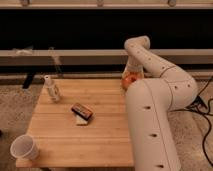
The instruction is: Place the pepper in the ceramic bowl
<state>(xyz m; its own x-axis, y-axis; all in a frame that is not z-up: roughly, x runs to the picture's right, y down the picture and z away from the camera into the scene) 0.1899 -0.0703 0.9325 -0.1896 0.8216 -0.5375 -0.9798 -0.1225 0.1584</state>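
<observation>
The ceramic bowl (128,82) is orange-brown and sits at the back right corner of the wooden table (75,142), partly hidden by my arm. My gripper (132,71) hangs right over the bowl, well above its rim. My white arm curves over from the right and covers most of it. The pepper does not show; it is hidden or out of view.
A dark block with an orange stripe (81,110) lies mid-table on a pale flat piece. A small white bottle (51,88) stands at the back left. A white paper cup (23,147) stands at the front left corner. Black cables (205,107) lie on the floor to the right.
</observation>
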